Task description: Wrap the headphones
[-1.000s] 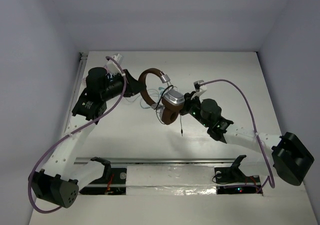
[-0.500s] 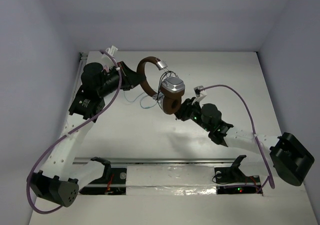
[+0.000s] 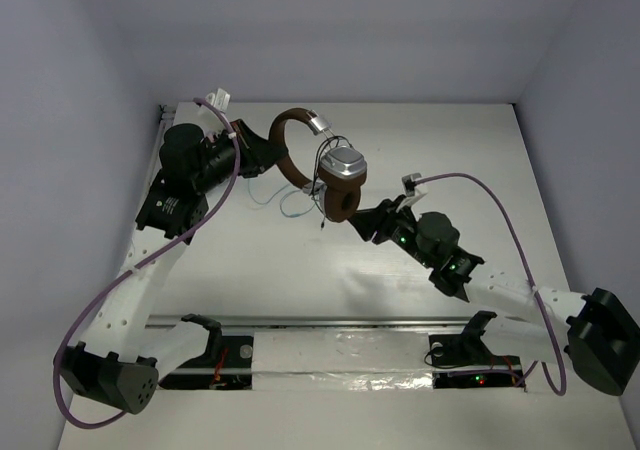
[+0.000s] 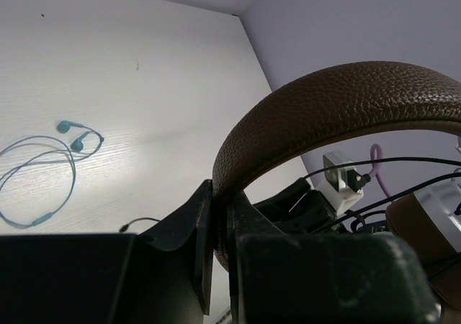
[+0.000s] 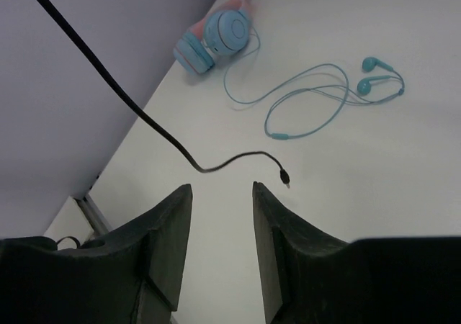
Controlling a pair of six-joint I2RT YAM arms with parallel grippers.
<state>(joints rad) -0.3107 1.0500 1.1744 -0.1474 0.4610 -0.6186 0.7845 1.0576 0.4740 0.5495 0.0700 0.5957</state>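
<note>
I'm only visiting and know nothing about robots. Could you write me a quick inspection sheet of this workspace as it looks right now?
Surface: white table, matte.
Job's things: brown headphones, held up by the headband.
Clutter: teal earbuds and pink-and-blue cat-ear headphones, both lying on the table.
Grippers: left gripper shut on the headband; right gripper open, holding nothing.
Cables: thin black cable dangles loose, with its plug free; purple arm cables run along both arms.
Surroundings: plain pale walls on three sides.
</note>
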